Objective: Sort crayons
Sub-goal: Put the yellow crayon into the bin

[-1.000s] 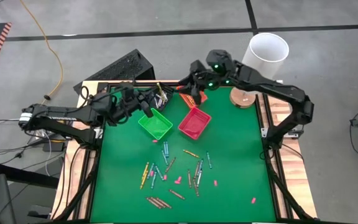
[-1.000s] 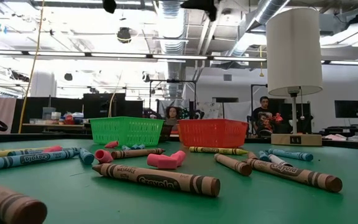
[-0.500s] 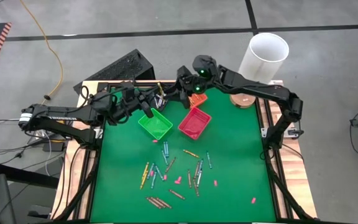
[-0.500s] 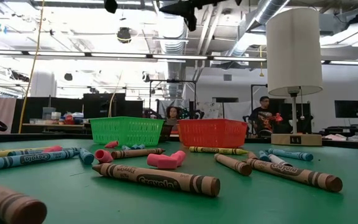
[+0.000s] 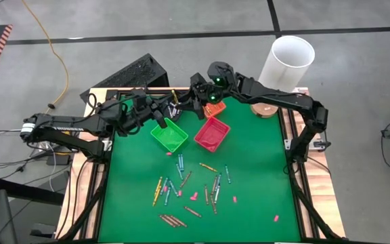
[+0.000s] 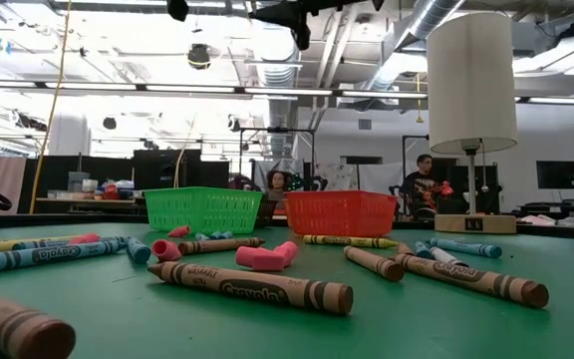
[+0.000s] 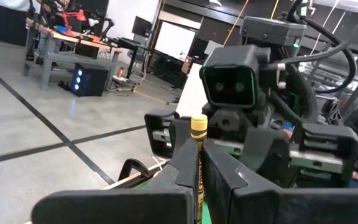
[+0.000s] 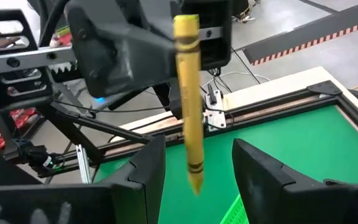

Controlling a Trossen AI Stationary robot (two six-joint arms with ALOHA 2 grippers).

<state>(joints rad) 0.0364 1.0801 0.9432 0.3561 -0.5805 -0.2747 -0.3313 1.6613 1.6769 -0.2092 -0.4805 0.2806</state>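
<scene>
My left gripper (image 5: 166, 112) is raised over the table's far edge and shut on a yellow crayon (image 8: 189, 106), which also shows in the left wrist view (image 7: 198, 134). My right gripper (image 8: 194, 171) is open and faces the left one. Its two fingers stand on either side of the crayon's lower part without touching it. In the high view the right gripper (image 5: 183, 106) is just right of the left one. Many crayons (image 5: 188, 186) lie loose on the green mat, and they fill the foreground of the low view (image 6: 252, 285). My left gripper pinches the yellow crayon between its two fingers (image 7: 229, 177), which come at it about level from the table's left. The crayon stands upright, its flat end (image 7: 198, 122) above the fingers and its pointed end (image 8: 195, 183) hanging below, clear of the table.
A green bin (image 5: 168, 135) and a red bin (image 5: 212, 133) stand on the mat below the grippers, and an orange bin (image 5: 215, 107) sits under the right arm. A lamp with a white shade (image 5: 288, 59) stands at the far right corner. Pink bits (image 5: 193, 196) lie among the crayons.
My right gripper has moved toward the table's left, up to the left gripper, and its open fingers now stand on either side of the held crayon. The crayon has kept still.
</scene>
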